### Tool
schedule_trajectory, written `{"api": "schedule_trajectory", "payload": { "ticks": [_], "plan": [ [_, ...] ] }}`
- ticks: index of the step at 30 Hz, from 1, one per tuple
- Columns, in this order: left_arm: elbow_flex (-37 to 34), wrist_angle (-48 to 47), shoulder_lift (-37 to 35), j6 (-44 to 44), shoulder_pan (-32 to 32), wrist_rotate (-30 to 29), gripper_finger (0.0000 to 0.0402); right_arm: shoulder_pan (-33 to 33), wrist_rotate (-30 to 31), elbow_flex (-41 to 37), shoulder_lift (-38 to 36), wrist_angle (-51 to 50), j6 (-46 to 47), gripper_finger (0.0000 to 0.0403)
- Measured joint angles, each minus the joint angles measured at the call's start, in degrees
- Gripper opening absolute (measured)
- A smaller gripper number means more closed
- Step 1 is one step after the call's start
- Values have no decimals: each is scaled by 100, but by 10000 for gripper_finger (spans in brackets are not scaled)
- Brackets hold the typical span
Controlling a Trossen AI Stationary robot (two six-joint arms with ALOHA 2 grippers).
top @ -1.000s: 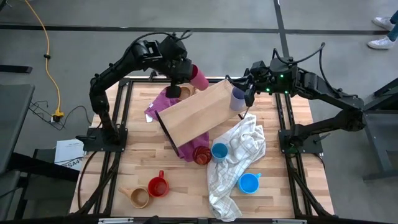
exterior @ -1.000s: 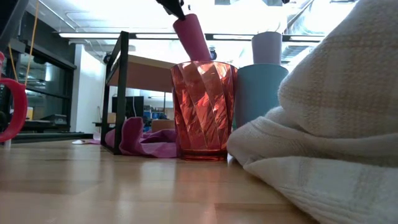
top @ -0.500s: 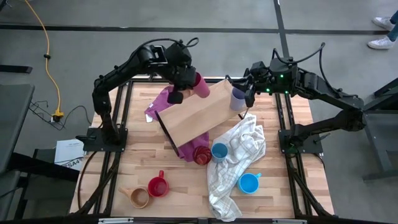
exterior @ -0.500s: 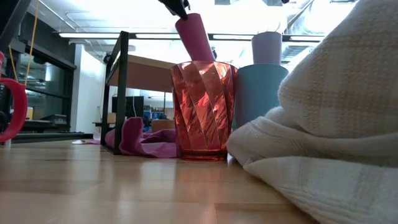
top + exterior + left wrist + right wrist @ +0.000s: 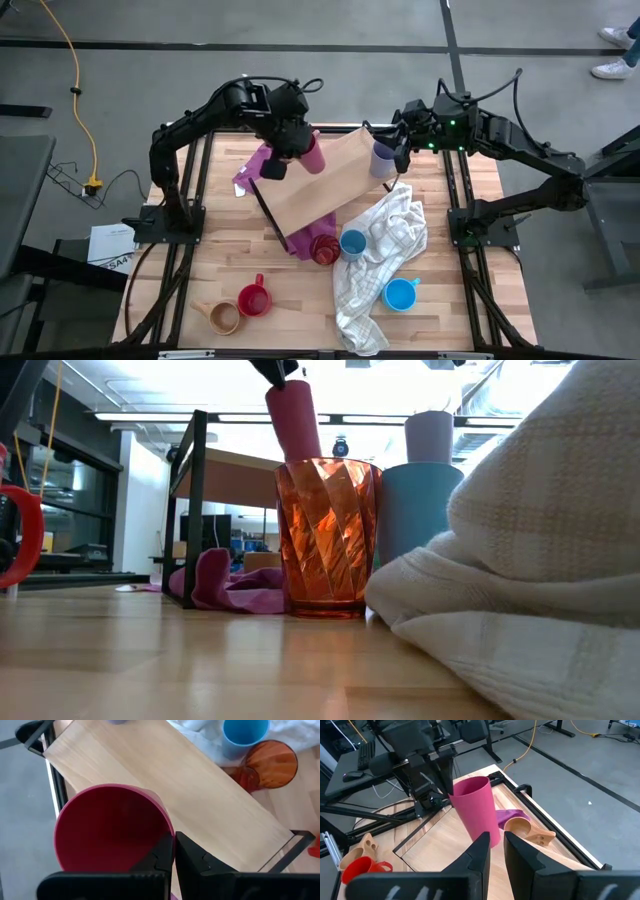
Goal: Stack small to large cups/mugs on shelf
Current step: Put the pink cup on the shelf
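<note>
My left gripper [image 5: 288, 152] is shut on the magenta tumbler [image 5: 311, 156], held over the far left part of the light-wood shelf [image 5: 330, 185]. The lavender tumbler [image 5: 381, 158] stands at the shelf's right end. My right gripper [image 5: 400, 156] hovers just beside it with a narrow gap between its fingers [image 5: 496, 836] and holds nothing. Near the shelf's front stand an orange-red faceted cup [image 5: 323, 248] and a blue cup [image 5: 352, 243]. A blue mug [image 5: 400, 295], a red mug [image 5: 253, 298] and a tan mug [image 5: 222, 317] stand nearer the front edge. My left gripper pinches the magenta tumbler's rim [image 5: 169, 834], one finger inside the mouth and one outside. The fingers come from above, pointing down. The tumbler hangs below them, mouth up and slightly tilted [image 5: 293, 420]. Whether its base [image 5: 487, 837] touches the shelf I cannot tell.
A purple cloth [image 5: 252, 168] lies under the shelf's far left end, with another tan mug [image 5: 522, 826] on it. A white checked towel [image 5: 385, 250] is heaped from the shelf's right end toward the front edge. Black frame rails [image 5: 192, 190] run along the table's sides.
My left gripper has carried the magenta tumbler from the table's far edge toward the near edge, over the shelf. The tumbler has tipped from a strong slant to nearly upright. The right arm has kept still.
</note>
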Motion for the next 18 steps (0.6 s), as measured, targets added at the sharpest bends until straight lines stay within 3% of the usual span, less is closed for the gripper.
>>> {"api": "schedule_trajectory", "payload": {
  "ticks": [18],
  "plan": [
    [9, -51, 209, -17, -197, 22, 0, 1, -134, 0, 0, -2, -40, 48]
  ]
}}
